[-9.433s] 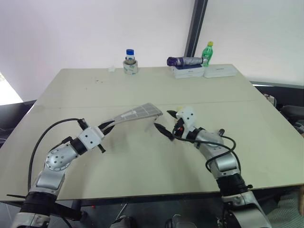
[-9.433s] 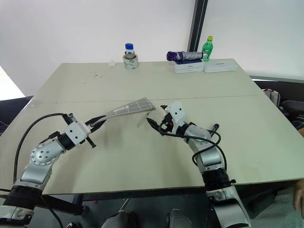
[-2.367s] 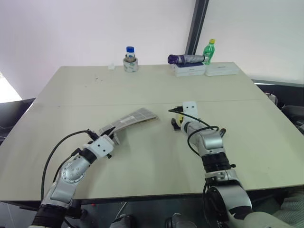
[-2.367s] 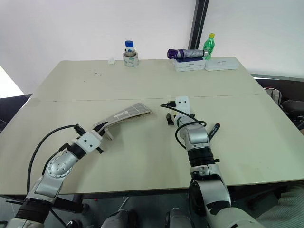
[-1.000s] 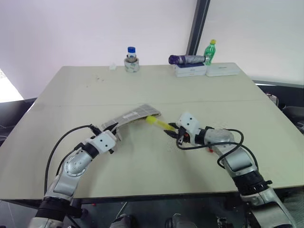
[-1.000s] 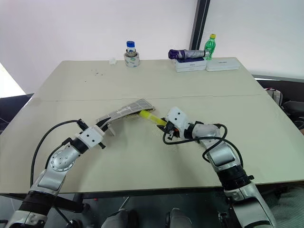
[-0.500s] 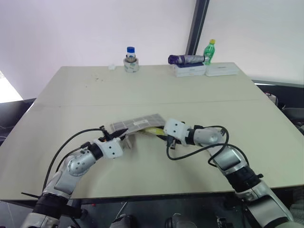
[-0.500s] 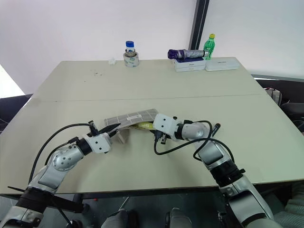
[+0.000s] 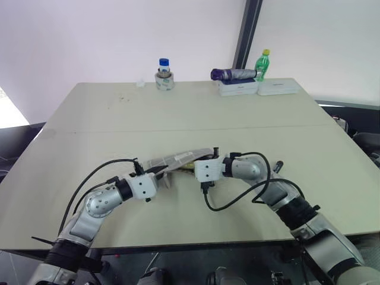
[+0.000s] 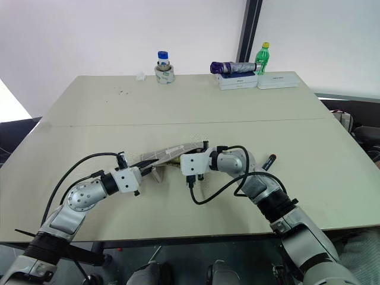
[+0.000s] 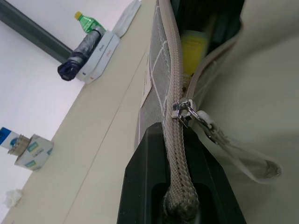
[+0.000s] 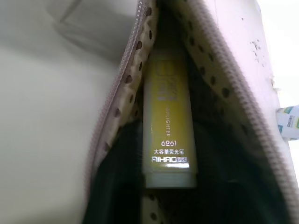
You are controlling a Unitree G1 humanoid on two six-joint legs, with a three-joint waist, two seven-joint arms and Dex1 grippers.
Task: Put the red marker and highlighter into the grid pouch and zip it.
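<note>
Now the left gripper (image 9: 159, 176) is closed tight on the soft, floppy grid pouch (image 9: 181, 158), near the middle of the table (image 9: 89, 119). The highlighter (image 12: 169, 135) lies inside. The right gripper (image 9: 198, 168) is partly open.

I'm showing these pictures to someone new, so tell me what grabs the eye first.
Near the middle of the table, the two arms meet at the grid pouch: the left tool is clamped on its zipper edge, holding the mouth open. The yellow highlighter lies inside that mouth, with the right tool right at the opening. The red marker lies apart on the table, beside the right arm.
</note>
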